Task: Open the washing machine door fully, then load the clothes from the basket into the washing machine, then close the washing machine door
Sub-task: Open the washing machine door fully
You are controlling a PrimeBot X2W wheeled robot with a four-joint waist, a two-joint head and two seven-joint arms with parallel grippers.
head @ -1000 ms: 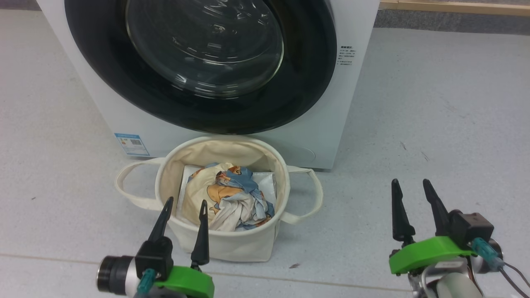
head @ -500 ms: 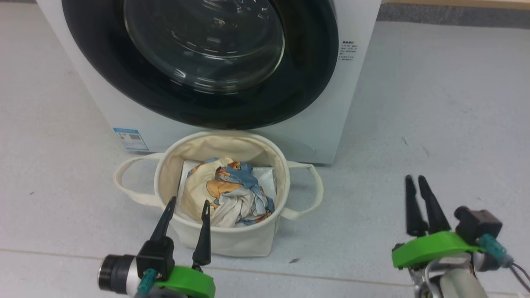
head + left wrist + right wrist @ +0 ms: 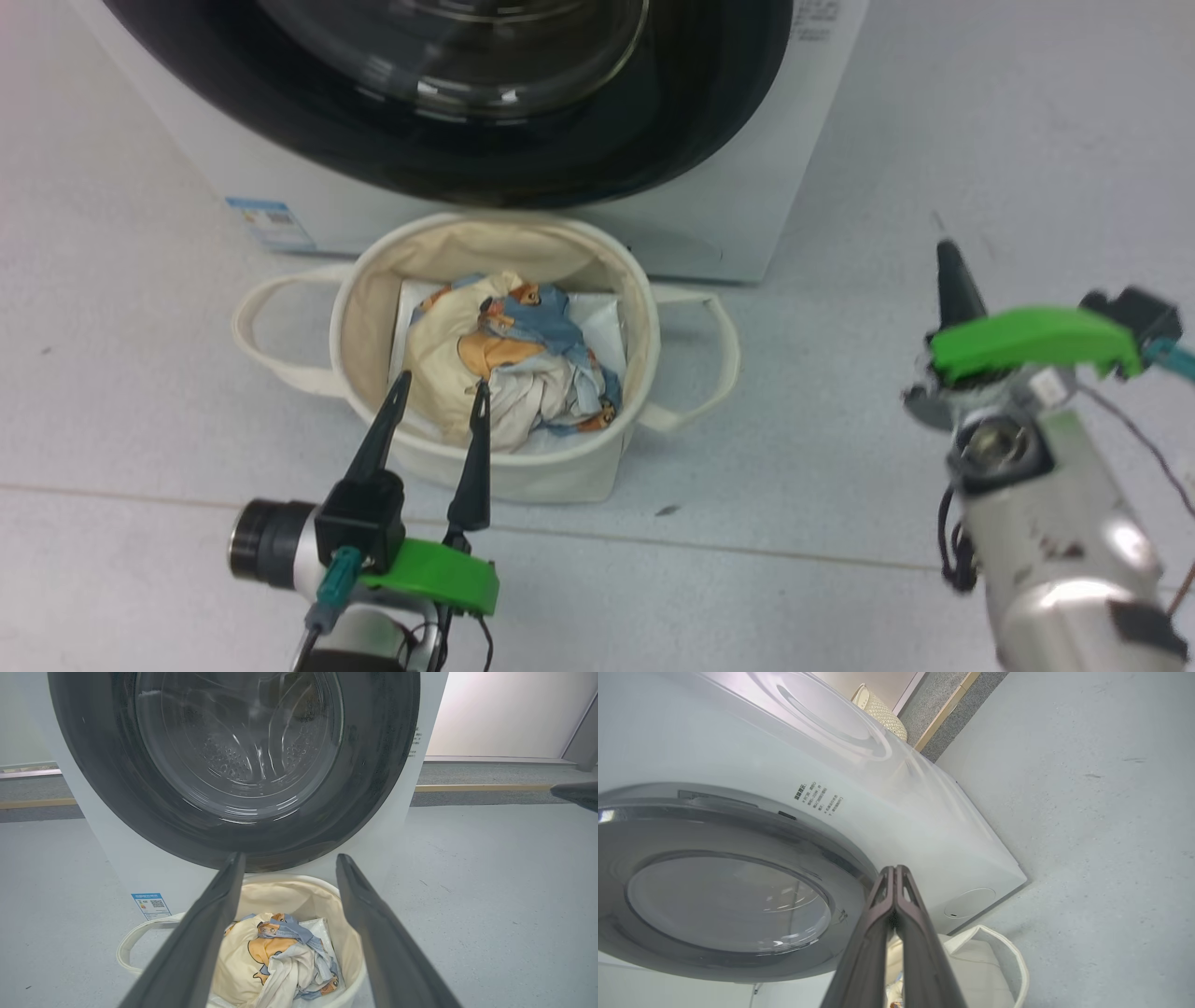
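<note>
The washing machine (image 3: 738, 187) stands white at the top of the head view, its glossy black round door (image 3: 467, 121) closed flat against the front. The cream basket (image 3: 364, 289) sits on the floor just before it, holding the cream and blue clothes (image 3: 504, 364). My left gripper (image 3: 439, 392) hangs open at the basket's near rim, fingers pointing toward the clothes (image 3: 275, 961). My right gripper (image 3: 950, 257) is shut with nothing in it, held at the right, rolled on its side. Its tips (image 3: 895, 870) point at the door's lower edge (image 3: 728, 896).
A small blue label (image 3: 266, 222) marks the machine's lower left corner. A flat white sheet (image 3: 602, 322) lies under the clothes. Grey floor (image 3: 934, 121) spreads to the right of the machine. A wooden skirting (image 3: 481, 787) runs along the far wall.
My right gripper has shut and rolled onto its side toward the machine. The head camera has tilted down, so machine and basket sit higher in view. The left gripper stays open.
</note>
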